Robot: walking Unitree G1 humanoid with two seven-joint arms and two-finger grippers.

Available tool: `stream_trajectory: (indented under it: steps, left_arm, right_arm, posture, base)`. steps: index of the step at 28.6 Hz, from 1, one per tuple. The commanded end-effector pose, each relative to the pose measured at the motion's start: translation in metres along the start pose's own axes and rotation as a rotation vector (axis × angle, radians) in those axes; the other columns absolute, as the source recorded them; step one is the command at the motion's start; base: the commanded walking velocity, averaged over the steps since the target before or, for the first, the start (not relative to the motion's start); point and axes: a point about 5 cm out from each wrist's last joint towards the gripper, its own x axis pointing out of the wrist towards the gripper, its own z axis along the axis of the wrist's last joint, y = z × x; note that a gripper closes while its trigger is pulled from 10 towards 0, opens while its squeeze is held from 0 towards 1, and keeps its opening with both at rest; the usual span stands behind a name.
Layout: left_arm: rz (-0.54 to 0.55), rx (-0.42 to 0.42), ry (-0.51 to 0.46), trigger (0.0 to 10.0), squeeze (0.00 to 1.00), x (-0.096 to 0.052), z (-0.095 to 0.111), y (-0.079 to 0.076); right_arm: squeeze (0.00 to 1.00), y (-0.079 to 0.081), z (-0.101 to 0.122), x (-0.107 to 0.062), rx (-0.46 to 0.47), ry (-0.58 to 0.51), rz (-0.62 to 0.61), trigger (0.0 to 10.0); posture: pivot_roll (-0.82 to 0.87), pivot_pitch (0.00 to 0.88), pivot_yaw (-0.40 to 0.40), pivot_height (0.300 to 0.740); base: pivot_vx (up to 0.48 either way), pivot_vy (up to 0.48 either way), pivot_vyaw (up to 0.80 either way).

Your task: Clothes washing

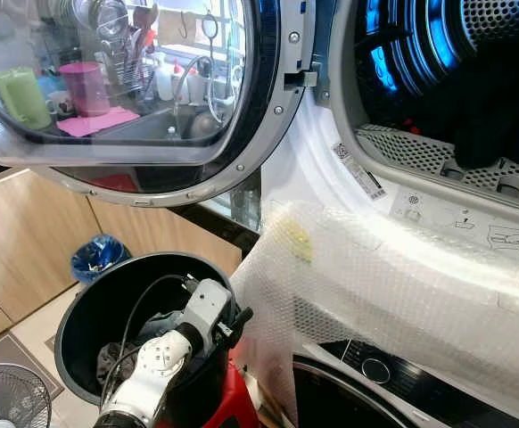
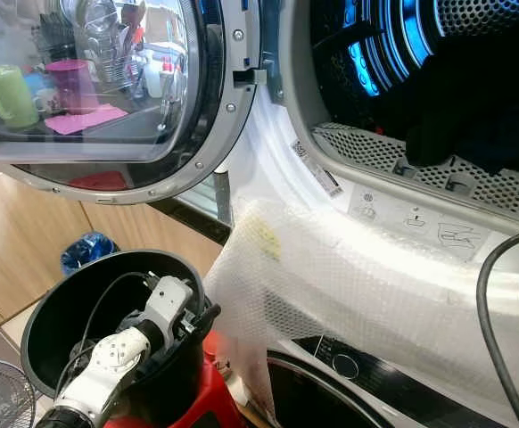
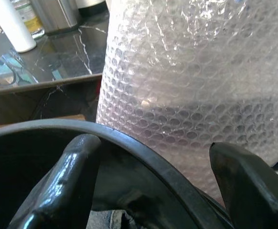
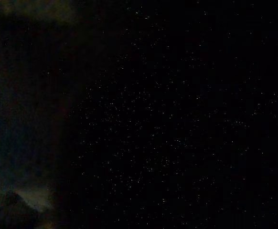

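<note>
At the far left a white wire fan point(image 1: 5, 397) stands on the floor, with wooden cabinet fronts point(image 1: 28, 241) behind it and a crumpled blue plastic bag point(image 1: 97, 257) lying near the round black plastic laundry bucket point(image 1: 81, 308). The bucket holds dark grey clothes point(image 1: 117, 357) at its bottom and rests on a red stool point(image 1: 240, 401). The left gripper point(image 3: 153, 176) reaches over the bucket's right rim, its two black fingers point(image 3: 67, 181) set apart and straddling the rim without clamping it, as the left wrist view shows. Above, the round glass door of the machine point(image 1: 135, 98) hangs open, a green mug, a pink cup and a sink showing through its glass. To the right, a sheet of clear bubble wrap point(image 1: 375, 285) drapes over the white front of the upper machine point(image 1: 313, 169), touching the bucket's side. Further right the open drum point(image 1: 438, 71) glows blue inside, with a dark garment point(image 1: 482, 134) lying at its mouth. Whether the right gripper is apart or together I cannot tell; its wrist view is almost black.
</note>
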Motion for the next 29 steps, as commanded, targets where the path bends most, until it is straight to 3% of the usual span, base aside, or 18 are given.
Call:
stream_trajectory:
  steps: [1, 14, 19, 22, 24, 26, 29]
  left_arm:
    - [-0.017, 0.020, 0.011, 10.0, 0.00, -0.002, 0.000, 0.000]
    - [-0.033, 0.021, 0.001, 10.0, 0.00, 0.003, 0.006, 0.002]
    - [-0.033, 0.022, -0.004, 10.0, 0.00, 0.004, 0.008, 0.003]
    - [-0.032, 0.021, -0.007, 10.0, 0.00, 0.005, 0.009, 0.003]
    - [-0.032, 0.022, -0.009, 10.0, 0.00, 0.006, 0.010, 0.003]
    - [-0.030, 0.022, -0.012, 10.0, 0.00, 0.006, 0.010, 0.003]
    - [-0.022, 0.018, -0.023, 10.0, 0.00, 0.006, 0.012, 0.003]
  right_arm:
    - [1.00, 0.001, -0.002, 0.000, -0.003, 0.012, 0.017, 10.0]
    - [1.00, 0.020, 0.020, -0.005, 0.074, -0.043, 0.162, 10.0]
    - [1.00, 0.017, 0.024, -0.005, 0.067, -0.051, 0.123, 10.0]
    - [1.00, 0.008, 0.033, -0.005, 0.065, -0.088, 0.039, 10.0]
    - [1.00, -0.002, 0.048, -0.007, 0.116, -0.152, -0.056, 10.0]
    - [1.00, -0.005, 0.060, -0.010, 0.106, -0.214, -0.092, 10.0]
    - [1.00, 0.003, 0.075, -0.015, 0.082, -0.293, -0.058, 10.0]
  posture:
    - [-0.03, 0.000, 0.060, 0.740]
    - [-0.05, 0.000, 0.091, 0.740]
    - [-0.06, 0.000, 0.092, 0.740]
    - [-0.06, 0.000, 0.093, 0.740]
    - [-0.06, 0.000, 0.092, 0.740]
    - [-0.06, 0.000, 0.092, 0.740]
    - [-0.05, 0.000, 0.087, 0.740]
  base:
    - [0.000, 0.000, 0.00]
    - [0.000, 0.000, 0.00]
    - [0.000, 0.000, 0.00]
    - [0.000, 0.000, 0.00]
    - [0.000, 0.000, 0.00]
    - [0.000, 0.000, 0.00]
    - [0.000, 0.000, 0.00]
